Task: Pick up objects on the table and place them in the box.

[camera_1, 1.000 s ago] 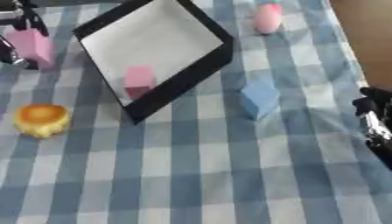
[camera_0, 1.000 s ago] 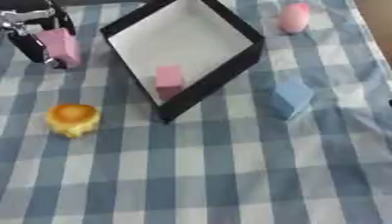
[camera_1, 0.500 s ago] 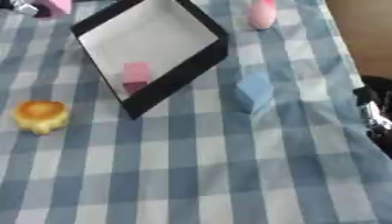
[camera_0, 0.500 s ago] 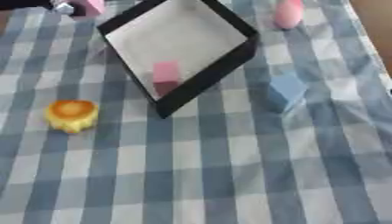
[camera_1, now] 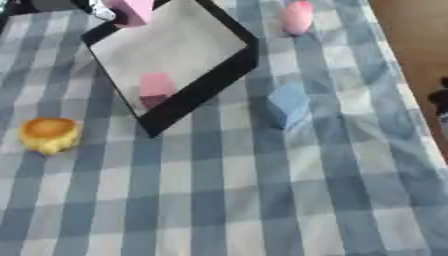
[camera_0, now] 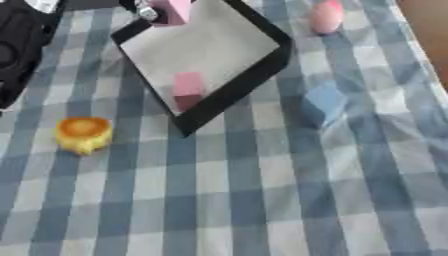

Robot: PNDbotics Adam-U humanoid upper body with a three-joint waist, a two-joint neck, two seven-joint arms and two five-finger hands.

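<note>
Box, black-walled with a pale floor, sits just below and to the right of the left hand in the left eye view. That hand shows only as a small silvery piece at the top edge, beside a pink block held over the box's far corner. Further down inside the box, towards its near corner, lies a second pink block, already delivered. Well below the hand and to its left, on the checked cloth, stands a yellow-orange round object. Off to the hand's right lie a light blue block, just outside the box's right wall, and a pink rounded object near the table's far edge. The black bulk of the left arm fills the upper left corner.

In the right eye view the same layout repeats, with the held block poised at the box's upper corner. At the right edge, far across from the left hand, a dark sliver is probably the right hand; whether its fingers are straight or curled I cannot tell.

By my reading the task is under halfway: one piece is in, one is about to be dropped, and three remain on the cloth.
</note>
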